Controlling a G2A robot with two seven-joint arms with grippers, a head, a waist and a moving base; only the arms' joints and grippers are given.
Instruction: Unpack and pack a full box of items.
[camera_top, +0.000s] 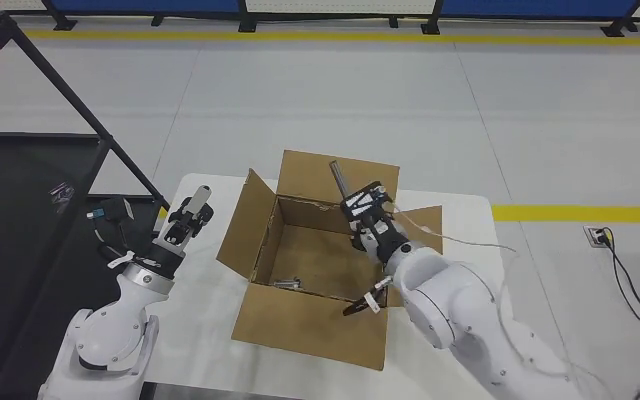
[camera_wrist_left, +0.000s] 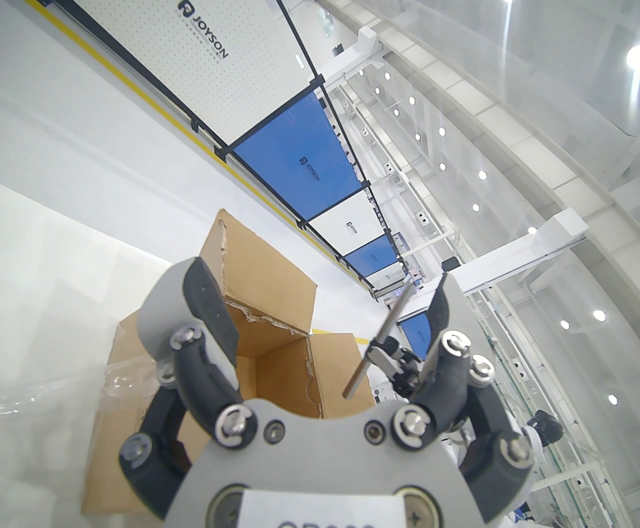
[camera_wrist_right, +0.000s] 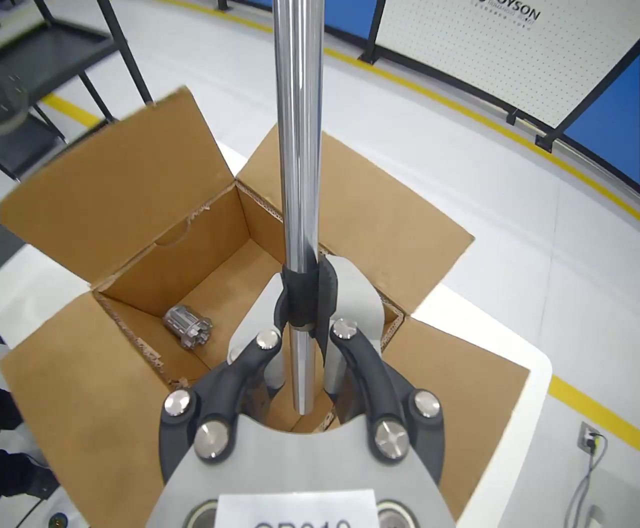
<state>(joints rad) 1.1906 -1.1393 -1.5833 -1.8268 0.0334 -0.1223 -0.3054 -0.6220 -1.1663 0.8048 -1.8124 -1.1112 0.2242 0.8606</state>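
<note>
White desk (camera_top: 215, 300): steel rod (camera_wrist_right: 297, 150) is clamped by right pincer (camera_wrist_right: 305, 295) over the open box (camera_top: 310, 325), left pincer (camera_wrist_left: 322, 280) is held wide open alongside; one metal part (camera_wrist_right: 189, 325) is seen inside.

Cardboard box (camera_top: 310, 330) is sitting on table (camera_top: 212, 312), flaps open. Steel rod (camera_wrist_right: 297, 150) is standing upright over its far wall, clamped in right gripper (camera_wrist_right: 304, 295). Small metal part (camera_wrist_right: 189, 326) is lying on the box floor.
</note>
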